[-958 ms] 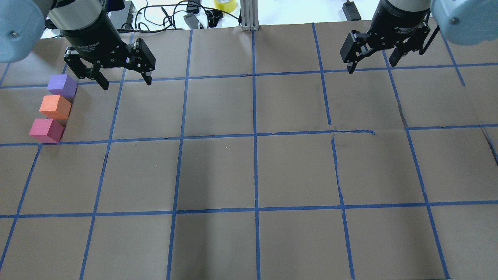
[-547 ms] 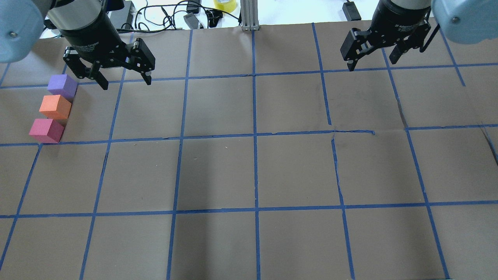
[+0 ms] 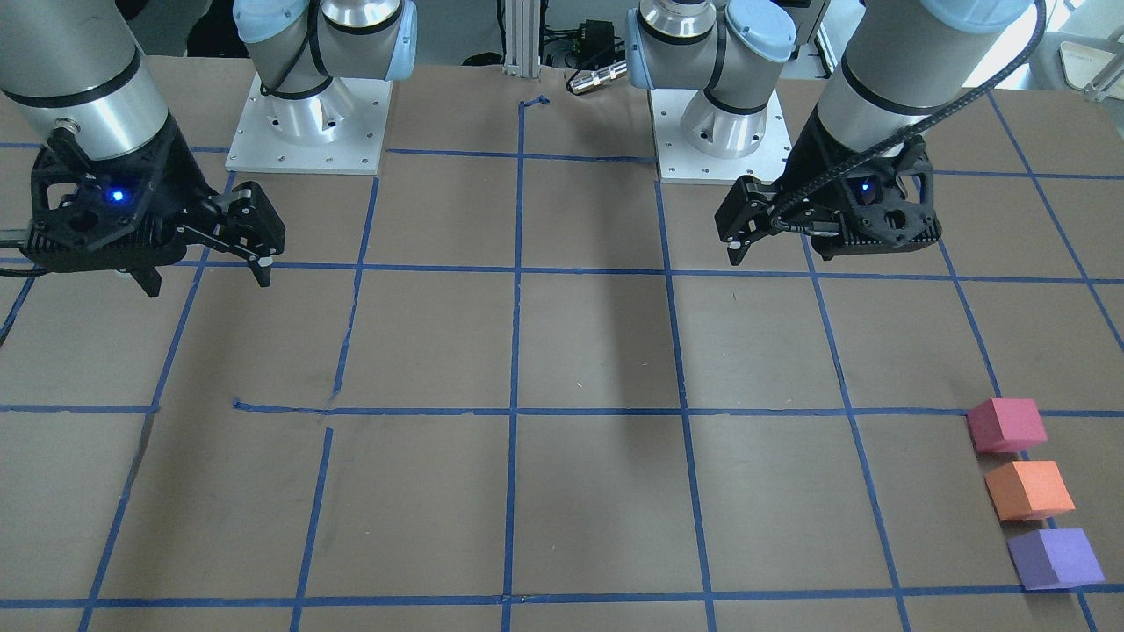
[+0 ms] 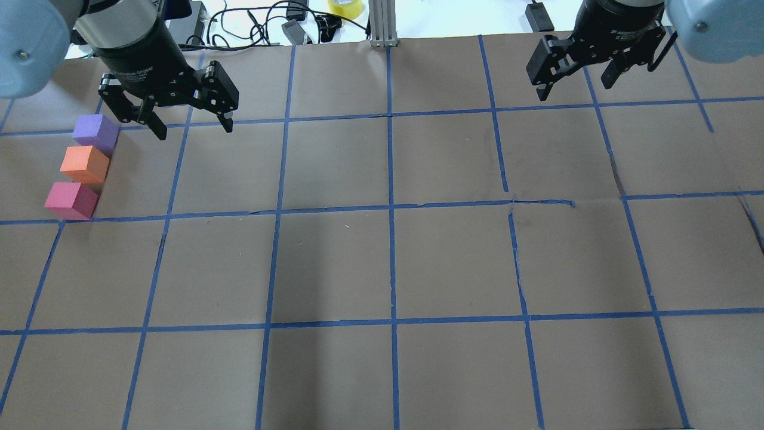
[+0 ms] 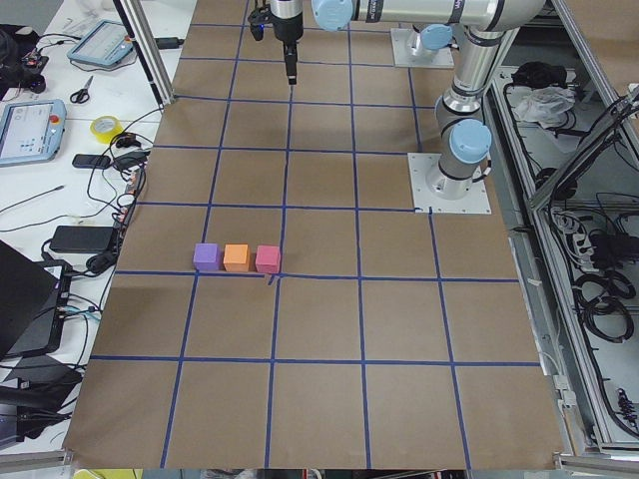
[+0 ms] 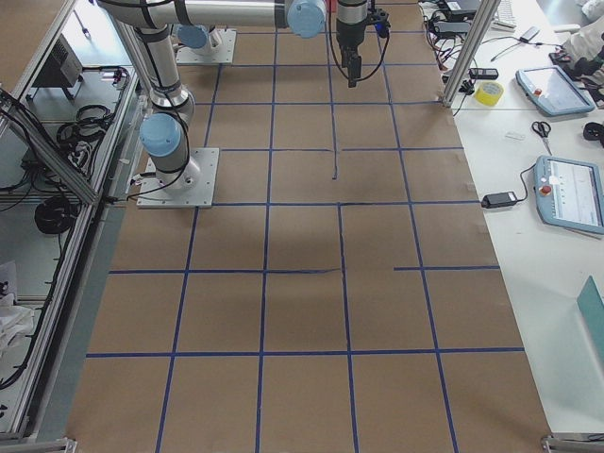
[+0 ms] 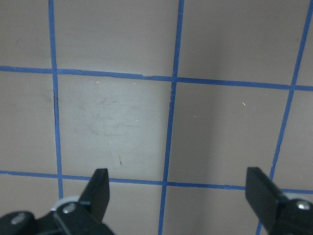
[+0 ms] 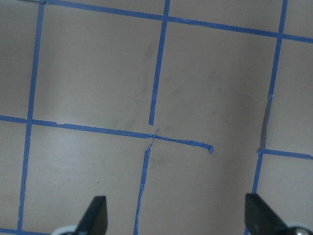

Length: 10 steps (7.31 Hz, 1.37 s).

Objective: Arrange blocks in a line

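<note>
Three blocks, one purple [image 4: 95, 132], one orange [image 4: 85, 164], one pink [image 4: 70, 200], lie in a close row on the bench [image 4: 388, 263], just outboard of the left gripper [image 4: 194, 130] and well apart from the right gripper [image 4: 573, 89]. Both pairs of jaws stand apart, empty. The blocks look light, probably soft foam: grip opposite flat faces gently.

Left arm [image 4: 128, 36]: wrist points straight down.
Left end effector [image 4: 194, 128]: fingers spread wide, holding nothing.
Right arm [image 4: 621, 18]: wrist also points down.
Right end effector [image 4: 573, 85]: fingers spread wide, empty; perhaps slightly higher than the left one.
</note>
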Each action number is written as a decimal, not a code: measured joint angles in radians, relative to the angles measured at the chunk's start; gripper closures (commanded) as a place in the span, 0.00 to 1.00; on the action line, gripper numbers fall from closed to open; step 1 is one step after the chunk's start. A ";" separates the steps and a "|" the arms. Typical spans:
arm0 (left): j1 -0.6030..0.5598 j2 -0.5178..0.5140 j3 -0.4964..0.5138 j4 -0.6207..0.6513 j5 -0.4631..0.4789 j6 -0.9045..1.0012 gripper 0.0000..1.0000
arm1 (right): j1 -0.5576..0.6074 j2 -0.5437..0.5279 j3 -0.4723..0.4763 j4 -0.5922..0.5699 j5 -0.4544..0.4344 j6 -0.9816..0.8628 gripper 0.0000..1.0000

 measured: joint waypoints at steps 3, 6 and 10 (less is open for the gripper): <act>0.000 0.001 -0.001 0.000 0.001 0.000 0.00 | 0.000 -0.001 -0.003 0.003 0.008 0.009 0.00; -0.001 0.001 -0.004 0.000 0.002 0.000 0.00 | 0.001 0.001 -0.004 0.004 0.014 0.007 0.00; -0.002 0.000 -0.008 0.007 -0.001 -0.001 0.00 | 0.001 0.000 -0.025 0.005 0.008 0.001 0.00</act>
